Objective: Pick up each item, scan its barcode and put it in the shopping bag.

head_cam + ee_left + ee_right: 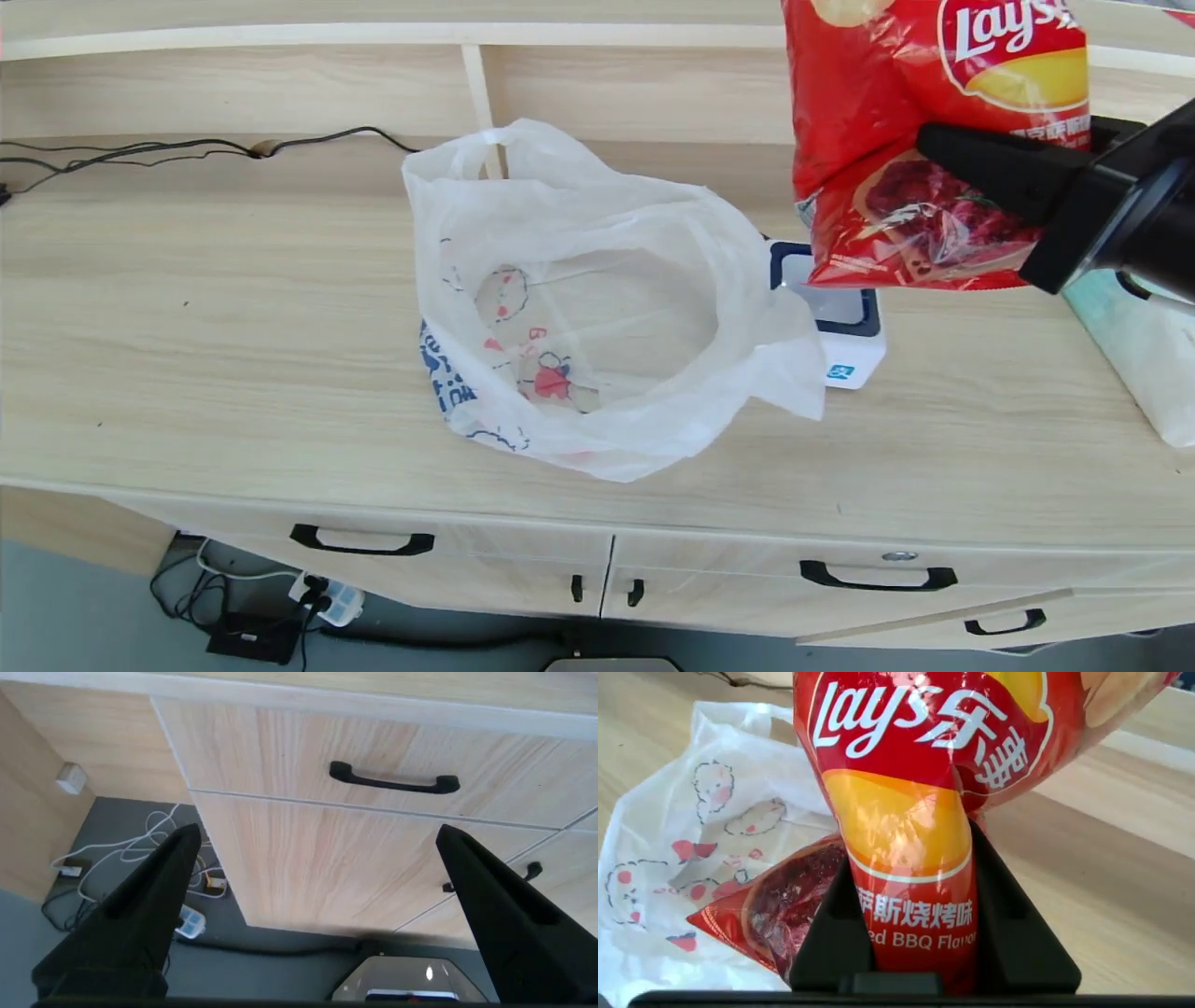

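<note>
The left gripper (318,840) is matte black, with two long wedge-shaped fingers (140,915) that narrow to blunt tips. The right gripper (910,873) is the same black: flat tapered fingers set on a blocky body, with a glossy, rounded black wrist (1158,224) behind it.

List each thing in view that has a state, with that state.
chip bag: lifted off the counter, clamped
right gripper: shut on the chip bag
left gripper: open, empty
shopping bag: mouth open, looks empty
barcode scanner: resting on the counter, partly behind the shopping bag
drawer: shut
</note>
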You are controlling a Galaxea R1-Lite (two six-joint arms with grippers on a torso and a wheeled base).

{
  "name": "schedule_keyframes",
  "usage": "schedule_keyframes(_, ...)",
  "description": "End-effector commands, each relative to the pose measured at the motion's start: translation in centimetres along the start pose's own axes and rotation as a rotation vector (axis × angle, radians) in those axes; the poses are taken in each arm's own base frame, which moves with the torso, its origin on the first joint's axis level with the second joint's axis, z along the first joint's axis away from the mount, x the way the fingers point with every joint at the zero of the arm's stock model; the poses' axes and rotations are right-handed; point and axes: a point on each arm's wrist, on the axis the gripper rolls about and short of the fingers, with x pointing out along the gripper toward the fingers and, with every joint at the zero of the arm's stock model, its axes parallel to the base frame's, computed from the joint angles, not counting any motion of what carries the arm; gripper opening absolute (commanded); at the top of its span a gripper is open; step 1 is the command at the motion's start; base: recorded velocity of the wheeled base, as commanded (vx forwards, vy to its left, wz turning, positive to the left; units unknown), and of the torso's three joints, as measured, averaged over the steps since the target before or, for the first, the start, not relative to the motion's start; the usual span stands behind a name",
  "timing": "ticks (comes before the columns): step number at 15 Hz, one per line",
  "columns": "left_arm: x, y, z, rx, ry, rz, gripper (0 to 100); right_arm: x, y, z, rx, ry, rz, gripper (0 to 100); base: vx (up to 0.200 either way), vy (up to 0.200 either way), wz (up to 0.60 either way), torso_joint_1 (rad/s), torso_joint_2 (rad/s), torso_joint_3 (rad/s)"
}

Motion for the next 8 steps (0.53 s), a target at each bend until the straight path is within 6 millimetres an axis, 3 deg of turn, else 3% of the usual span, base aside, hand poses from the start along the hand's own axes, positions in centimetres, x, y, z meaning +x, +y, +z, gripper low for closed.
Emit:
schedule_keyframes(1, 0.0, 0.0, 0.0, 0.000, 0.001, 0.000, 100, -1.2, -0.4, 0.8, 0.000, -0.030, -0.013, 0, 0.000, 0.000, 0.60, 0.002, 0.00, 0.007)
schedule_keyframes(6, 0.0, 0.0, 0.0, 0.000, 0.001, 0.000, 100, -1.8, -0.6, 1.1, 0.022, -0.043, -0.018, 0, 0.000, 0.000, 0.60, 0.000, 0.00, 0.004)
schedule_keyframes(8, 0.0, 0.0, 0.0, -0.002, -0.001, 0.000, 100, -1.0, -0.2, 0.1, 0.059, -0.005, -0.010, 0, 0.000, 0.000, 0.00, 0.000, 0.00, 0.000)
